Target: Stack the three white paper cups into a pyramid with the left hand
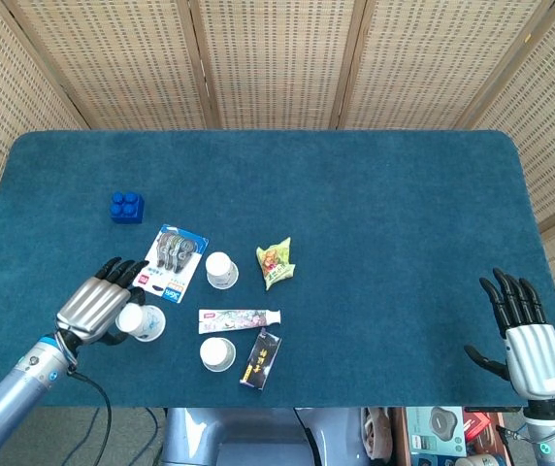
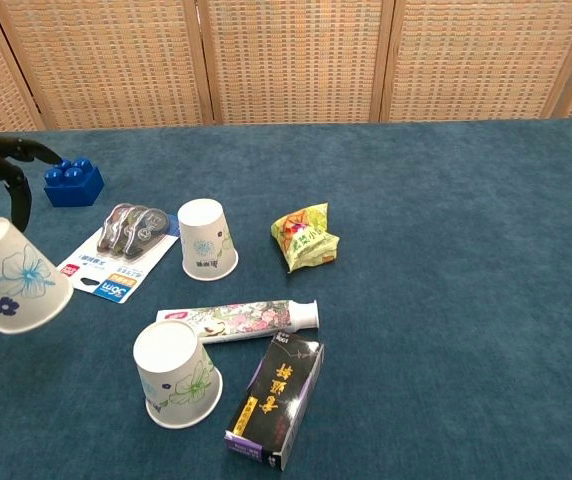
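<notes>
3 white paper cups with floral print are showing. The held cup (image 2: 14,276) is hanging tilted above the near left of the table (image 1: 394,194), gripped by the left hand (image 1: 98,308), whose fingers are holding it by the sides. The near cup (image 2: 175,373) is standing upside down just beside the toothpaste tube (image 2: 238,319). The middle cup (image 2: 206,239) is standing upside down between the blister pack (image 2: 116,247) and the snack packet (image 2: 306,236).

Writing: the blister pack carries a red-and-blue label too small to read; the 1 black box (image 2: 276,399) is showing yellow characters, illegible.

The left arm is reaching in from the near left corner. The right hand (image 1: 523,325) is hovering at the near right edge, fingers spread and holding nothing.

Further count: 1 tube, 1 packet, 1 blister pack, 1 blue block (image 2: 73,182) at far left, well apart from the held cup.
</notes>
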Robot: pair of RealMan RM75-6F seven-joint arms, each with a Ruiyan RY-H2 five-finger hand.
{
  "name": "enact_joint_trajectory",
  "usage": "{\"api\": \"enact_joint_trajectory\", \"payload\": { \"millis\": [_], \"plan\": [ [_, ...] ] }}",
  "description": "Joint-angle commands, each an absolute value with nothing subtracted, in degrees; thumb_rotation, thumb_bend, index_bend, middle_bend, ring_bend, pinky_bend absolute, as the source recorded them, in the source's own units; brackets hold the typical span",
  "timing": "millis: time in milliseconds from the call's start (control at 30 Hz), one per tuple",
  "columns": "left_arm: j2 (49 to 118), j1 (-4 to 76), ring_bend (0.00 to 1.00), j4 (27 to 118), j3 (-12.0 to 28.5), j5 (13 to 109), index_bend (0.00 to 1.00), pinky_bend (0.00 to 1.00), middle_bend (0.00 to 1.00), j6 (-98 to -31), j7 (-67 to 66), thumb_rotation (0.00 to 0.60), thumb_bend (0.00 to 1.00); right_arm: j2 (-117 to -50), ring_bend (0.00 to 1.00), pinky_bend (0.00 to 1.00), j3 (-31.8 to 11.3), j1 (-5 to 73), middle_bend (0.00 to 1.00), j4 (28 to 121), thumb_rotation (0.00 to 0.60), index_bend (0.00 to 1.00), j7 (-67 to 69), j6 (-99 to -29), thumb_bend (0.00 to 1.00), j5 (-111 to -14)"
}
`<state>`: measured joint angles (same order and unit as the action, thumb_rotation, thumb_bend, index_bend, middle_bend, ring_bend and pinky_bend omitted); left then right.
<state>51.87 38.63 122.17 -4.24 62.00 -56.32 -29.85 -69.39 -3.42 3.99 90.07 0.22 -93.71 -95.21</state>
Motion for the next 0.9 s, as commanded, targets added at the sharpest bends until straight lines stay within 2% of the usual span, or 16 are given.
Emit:
{"api": "enact_joint_trajectory", "payload": {
  "millis": [33, 300, 900],
  "plan": [
    [52.05, 38.06, 0.00, 122.50, -4.90, 63.05, 0.40, 0.00, 0.00, -56.11, -30.46, 0.600, 0.24, -69.37, 0.00, 0.00, -3.45, 3.94, 0.00, 90.07, 0.600, 0.00, 0.26, -93.81, 0.10, -95.19],
    [53.85, 36.85, 0.00, 122.14, -6.08, 65.12, 0.40, 0.00, 0.00, -56.16, -31.83, 0.600, 0.24, -69.24, 0.00, 0.00, -3.57, 3.86, 0.00, 90.13, 0.600, 0.00, 0.55, -94.07, 0.10, -95.19],
    [66.43, 35.72, 0.00, 116.60, -6.35, 62.35, 0.40, 0.00, 0.00, -57.69, -38.36, 0.600, 0.24, -69.02, 0.00, 0.00, -3.65, 3.64, 0.00, 90.22, 0.600, 0.00, 1.02, -94.71, 0.10, -95.47]
  ]
}}
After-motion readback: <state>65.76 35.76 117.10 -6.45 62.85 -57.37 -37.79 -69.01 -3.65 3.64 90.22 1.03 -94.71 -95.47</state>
